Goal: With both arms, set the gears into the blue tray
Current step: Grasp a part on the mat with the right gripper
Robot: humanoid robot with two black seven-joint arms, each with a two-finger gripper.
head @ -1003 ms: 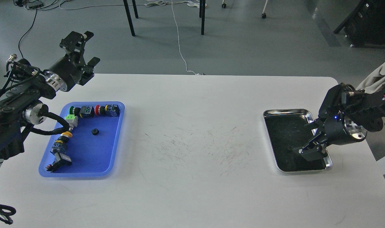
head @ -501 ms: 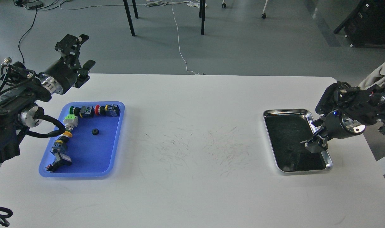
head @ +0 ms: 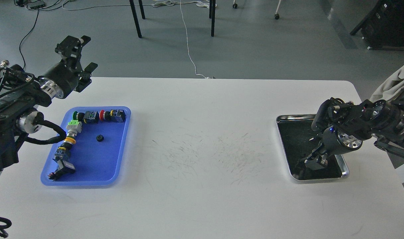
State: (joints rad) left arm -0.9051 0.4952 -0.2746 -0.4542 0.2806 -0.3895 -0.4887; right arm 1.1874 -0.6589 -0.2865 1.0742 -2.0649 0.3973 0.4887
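The blue tray (head: 92, 159) lies at the table's left. One small black gear (head: 100, 138) rests on its floor near the middle. My left gripper (head: 79, 54) hangs open and empty, high above the table's back-left corner, well apart from that tray. Over at the right, my right gripper (head: 309, 162) reaches down into the near half of the silver metal tray (head: 294, 117). Its dark fingers merge with the tray's dark floor, so I cannot tell their state. I make out no gear in the silver tray.
Colourful push-button switch parts (head: 99, 116) line the blue tray's far and left sides. Scuff marks cover the white table (head: 202, 199) at its middle. Chair legs and cables stand on the floor beyond the far edge.
My right gripper has swung left and lowered into the near part of the silver tray. My left arm has drawn slightly back and left, still open.
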